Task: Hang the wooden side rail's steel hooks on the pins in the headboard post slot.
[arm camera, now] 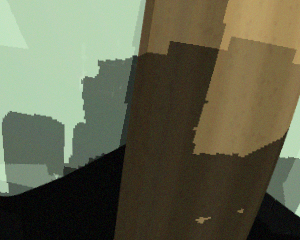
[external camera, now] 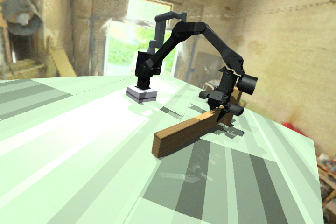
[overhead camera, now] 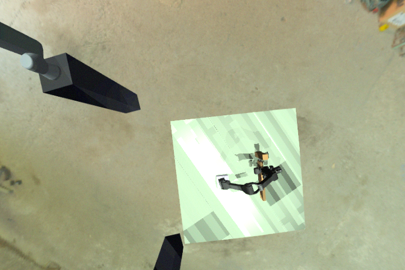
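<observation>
The wooden side rail (overhead camera: 262, 194) (external camera: 184, 130) (arm camera: 190, 150) lies slanted on the pale green table (overhead camera: 203, 203) (external camera: 67, 137). Its near end rests on the table top and its other end is raised at the headboard post (overhead camera: 262, 156) (external camera: 236, 95), a short upright wooden block. My gripper (overhead camera: 261, 171) (external camera: 221, 112) is shut on the rail close to the post end, gripping it from above. In the wrist view the rail fills most of the frame. The steel hooks, the pins and the post's slot are hidden behind the gripper and the rail.
The arm's grey base block (overhead camera: 221, 178) (external camera: 141, 94) stands near the table's middle. The table's right edge (external camera: 315, 169) runs not far behind the post. Dark camera stands (overhead camera: 88, 84) (overhead camera: 170, 253) rise from the floor outside the table.
</observation>
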You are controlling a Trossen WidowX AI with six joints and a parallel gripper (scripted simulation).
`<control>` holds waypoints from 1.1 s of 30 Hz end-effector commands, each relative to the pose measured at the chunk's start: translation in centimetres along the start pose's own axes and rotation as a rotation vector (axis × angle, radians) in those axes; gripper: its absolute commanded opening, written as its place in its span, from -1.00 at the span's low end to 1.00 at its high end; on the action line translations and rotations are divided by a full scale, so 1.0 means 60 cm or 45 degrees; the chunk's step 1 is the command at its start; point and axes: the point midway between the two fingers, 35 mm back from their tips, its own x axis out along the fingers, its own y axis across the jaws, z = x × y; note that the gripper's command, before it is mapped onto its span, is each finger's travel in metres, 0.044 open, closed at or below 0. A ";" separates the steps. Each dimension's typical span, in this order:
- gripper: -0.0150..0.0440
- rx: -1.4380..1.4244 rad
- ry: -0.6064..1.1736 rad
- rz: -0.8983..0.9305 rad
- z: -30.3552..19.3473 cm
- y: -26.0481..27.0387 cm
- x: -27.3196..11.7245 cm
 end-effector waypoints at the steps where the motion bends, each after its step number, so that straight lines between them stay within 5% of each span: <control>1: -0.49 0.009 0.000 0.021 0.000 0.004 -0.011; 33: -0.49 0.009 0.001 0.021 -0.006 0.008 -0.006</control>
